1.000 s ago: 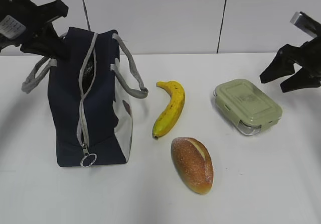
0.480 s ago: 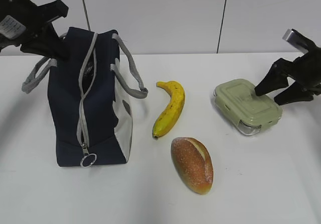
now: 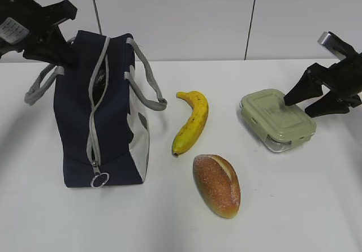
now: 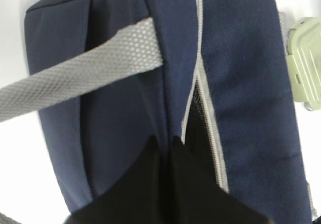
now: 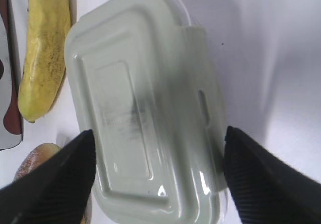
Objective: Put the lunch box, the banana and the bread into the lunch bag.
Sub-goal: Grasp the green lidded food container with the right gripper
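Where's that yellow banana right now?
In the exterior view the curved yellow banana lies mid-table, between the navy-blue fabric lunch bag on its left and the green-lidded lunch box on its right.

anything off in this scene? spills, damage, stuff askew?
Nothing spilled or damaged. Only oddity: the lunch bag zipper is open only a narrow slit at the top, tight for the lunch box. Banana and bread lie intact.

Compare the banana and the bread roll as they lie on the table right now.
The banana is long, slim, curved and yellow; the bread is a stout golden-brown oval with a pale slash. The banana lies farther back, nearer the lunch bag; the bread sits closest to the front edge. Both lie loose on the table, untouched by either gripper.
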You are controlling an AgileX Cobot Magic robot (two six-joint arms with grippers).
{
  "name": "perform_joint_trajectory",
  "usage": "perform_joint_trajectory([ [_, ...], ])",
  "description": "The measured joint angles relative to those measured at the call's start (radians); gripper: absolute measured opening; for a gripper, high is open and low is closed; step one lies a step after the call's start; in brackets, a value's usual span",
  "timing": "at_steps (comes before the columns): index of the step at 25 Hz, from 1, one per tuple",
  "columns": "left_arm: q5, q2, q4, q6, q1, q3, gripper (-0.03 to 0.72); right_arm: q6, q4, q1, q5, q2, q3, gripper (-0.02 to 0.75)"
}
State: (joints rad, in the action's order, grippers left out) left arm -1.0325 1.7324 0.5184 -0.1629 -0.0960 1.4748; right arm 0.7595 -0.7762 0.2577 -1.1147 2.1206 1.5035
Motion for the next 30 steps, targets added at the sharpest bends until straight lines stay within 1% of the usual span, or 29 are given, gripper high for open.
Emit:
perform_joint_trajectory([
  [4,0.0,0.0,0.0,0.0,0.0,0.0,-0.002,0.0,-0.005,-0.011,-0.018,0.0,0.0,0.586],
  [9,0.0,0.0,0.0,0.0,0.0,0.0,-0.002,0.0,-0.011,-0.055,-0.043,0.0,0.0,0.586],
  [11,0.0,0.0,0.0,0.0,0.0,0.0,-0.002,0.0,-0.012,-0.061,-0.051,0.0,0.0,0.586],
  [14,0.0,0.0,0.0,0.0,0.0,0.0,-0.002,-0.008,-0.016,-0.063,-0.055,0.0,0.0,0.586],
  [18,0.0,0.0,0.0,-0.001,0.0,0.0,-0.002,-0.031,0.014,-0.063,-0.026,0.0,0.0,0.586],
  [24,0.0,0.0,0.0,-0.001,0.0,0.0,-0.002,-0.031,0.016,-0.063,0.006,0.002,0.0,0.586],
  [30,0.0,0.0,0.0,-0.001,0.0,0.0,-0.002,0.008,-0.029,-0.059,-0.002,0.045,0.002,0.586],
])
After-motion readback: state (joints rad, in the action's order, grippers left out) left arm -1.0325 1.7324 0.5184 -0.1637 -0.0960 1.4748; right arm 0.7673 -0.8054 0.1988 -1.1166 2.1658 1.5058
